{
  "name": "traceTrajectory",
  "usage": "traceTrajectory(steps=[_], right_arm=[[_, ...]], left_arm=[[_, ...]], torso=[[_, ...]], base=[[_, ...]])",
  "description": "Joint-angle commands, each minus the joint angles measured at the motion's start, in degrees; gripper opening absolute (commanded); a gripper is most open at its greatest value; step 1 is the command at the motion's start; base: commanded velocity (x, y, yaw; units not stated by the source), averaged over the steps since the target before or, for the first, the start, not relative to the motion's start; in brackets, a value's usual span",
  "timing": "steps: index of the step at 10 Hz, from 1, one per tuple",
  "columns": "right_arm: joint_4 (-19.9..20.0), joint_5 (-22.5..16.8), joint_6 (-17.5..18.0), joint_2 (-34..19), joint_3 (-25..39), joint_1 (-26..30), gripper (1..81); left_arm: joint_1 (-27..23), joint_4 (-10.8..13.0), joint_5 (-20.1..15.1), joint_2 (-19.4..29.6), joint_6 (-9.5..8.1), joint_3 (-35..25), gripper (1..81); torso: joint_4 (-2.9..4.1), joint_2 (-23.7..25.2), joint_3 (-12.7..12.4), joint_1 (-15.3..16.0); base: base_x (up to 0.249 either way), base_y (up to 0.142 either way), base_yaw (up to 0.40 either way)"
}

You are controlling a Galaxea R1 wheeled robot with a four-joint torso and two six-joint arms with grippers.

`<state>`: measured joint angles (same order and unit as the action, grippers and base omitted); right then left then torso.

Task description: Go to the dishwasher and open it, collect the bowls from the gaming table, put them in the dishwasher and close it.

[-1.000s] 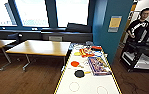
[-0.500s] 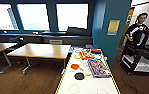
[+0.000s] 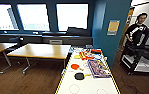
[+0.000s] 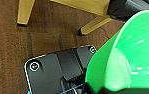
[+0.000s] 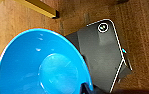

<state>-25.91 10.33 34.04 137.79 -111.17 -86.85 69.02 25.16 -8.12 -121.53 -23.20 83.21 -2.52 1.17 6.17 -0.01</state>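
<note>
A: Where do we stand?

B: We face the gaming table [image 3: 90,86], its glossy white top and yellow rim running away from us toward the windows [image 3: 72,17]. On it we see a red paddle [image 3: 75,66], a black paddle [image 3: 79,76] and a flat printed box [image 3: 98,68], with more coloured clutter at the far end.

A: And the bowls?

B: The green bowl [image 4: 130,55] looms large in our left wrist view, tilted so we look into it, above brown carpet [image 4: 40,32] and pale wooden table legs [image 4: 23,12]. The blue bowl [image 5: 40,65] sits just as large in our right wrist view, mouth open toward the camera, over the same carpet.

A: Are we gripping them?

B: Each bowl sits right against its wrist, but we cannot make out the fingers on either side, so we cannot tell how far either gripper is open or whether it clasps its bowl.

A: Anything else around?

B: A wooden table [image 3: 41,51] stands left of the gaming table, and a person [image 3: 138,30] stands at the right behind a dark cart [image 3: 140,61].
</note>
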Motion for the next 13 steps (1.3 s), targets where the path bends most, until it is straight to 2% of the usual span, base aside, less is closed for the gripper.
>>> traceTrajectory(steps=[1, 3, 5, 6, 7, 9, 13], right_arm=[[-2.0, -2.9, -0.3, -2.4, 0.3, 2.3, 1.0], [-2.1, -2.9, -0.3, -2.4, 0.1, 2.2, 1.0], [-2.2, -2.9, -0.3, -2.2, -0.1, 2.1, 1.0], [-2.2, -2.9, -0.3, -2.1, -0.2, 2.0, 1.0], [-2.2, -2.9, -0.4, -1.4, -0.8, 2.0, 1.0], [-2.2, -2.9, -0.4, -0.6, -1.6, 1.9, 1.0], [-2.7, -2.9, -0.4, 0.4, -2.0, 1.9, 1.0]], left_arm=[[-0.2, 2.3, 2.4, 1.6, 0.35, 1.5, 1.0], [1.7, 3.6, 4.9, 2.2, 0.35, 1.7, 1.0], [2.1, 3.6, 5.6, 1.4, 0.35, 2.7, 1.0], [2.3, 3.6, 5.5, 0.9, 0.26, 3.0, 1.0], [2.6, 3.6, 5.6, 0.1, 0.26, 3.8, 1.0], [3.2, 3.6, 5.6, -1.4, 0.26, 5.6, 1.0], [4.2, 3.6, 5.7, -3.3, 0.35, 7.6, 1.0]], torso=[[0.0, 0.0, 0.0, 0.0], [0.0, 0.0, -3.6, 0.0], [0.0, 0.0, -5.8, 0.0], [0.0, 0.0, -3.3, 0.0], [0.0, 0.0, -4.6, 0.0], [0.0, 0.1, -5.4, 0.0], [0.0, 0.1, -5.2, 0.0]], base=[[0.0, 0.0, 0.0], [0.0, 0.0, 0.0], [0.0, 0.0, 0.0], [0.0, 0.0, 0.0], [0.0, 0.0, 0.0], [0.0, 0.0, 0.0], [-0.017, 0.0, 0.0]])
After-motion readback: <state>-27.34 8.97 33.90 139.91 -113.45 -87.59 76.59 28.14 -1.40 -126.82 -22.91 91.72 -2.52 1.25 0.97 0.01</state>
